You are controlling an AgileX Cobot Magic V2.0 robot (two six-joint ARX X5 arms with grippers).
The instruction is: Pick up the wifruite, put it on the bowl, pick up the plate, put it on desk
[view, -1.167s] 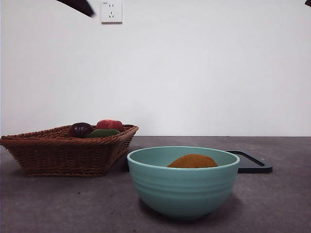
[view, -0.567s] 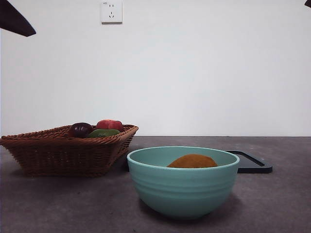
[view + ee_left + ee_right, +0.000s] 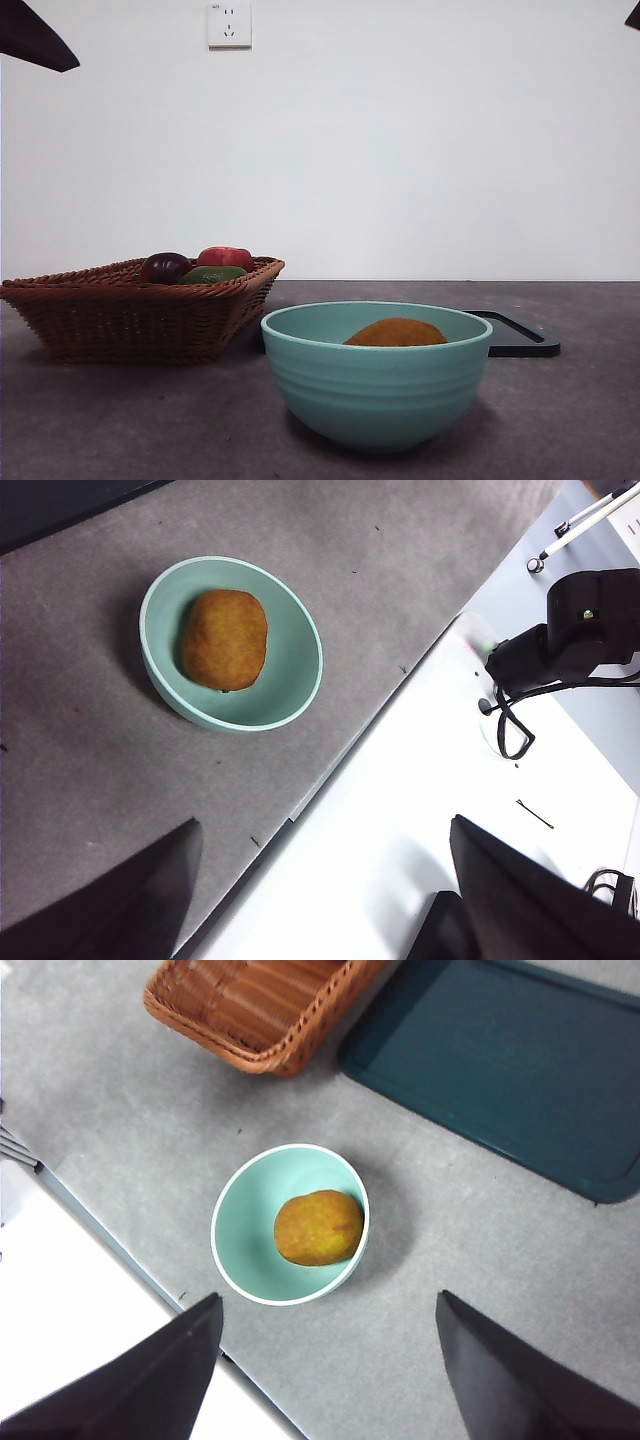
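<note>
The orange-brown wifruite (image 3: 396, 332) lies inside the teal bowl (image 3: 377, 385), which stands on the dark grey desk (image 3: 130, 420). From above, the wifruite (image 3: 224, 638) (image 3: 318, 1227) rests near the middle of the bowl (image 3: 285, 695) (image 3: 240, 1250). My left gripper (image 3: 320, 910) hangs high over the desk's edge, open and holding nothing. My right gripper (image 3: 325, 1380) also hangs high, open and holding nothing, with the bowl below it. The plate shows behind the bowl.
A wicker basket (image 3: 130, 315) (image 3: 260, 1005) with a dark purple fruit (image 3: 165, 267), a red fruit (image 3: 226, 257) and a green one stands left of the bowl. The flat dark plate (image 3: 520, 338) (image 3: 500, 1060) lies behind it. Black arm tips (image 3: 30, 40) show at the top corners.
The black arm tip at the top of the front view has pulled back from beside the wall socket to the upper left corner. The bowl and the wifruite have not moved.
</note>
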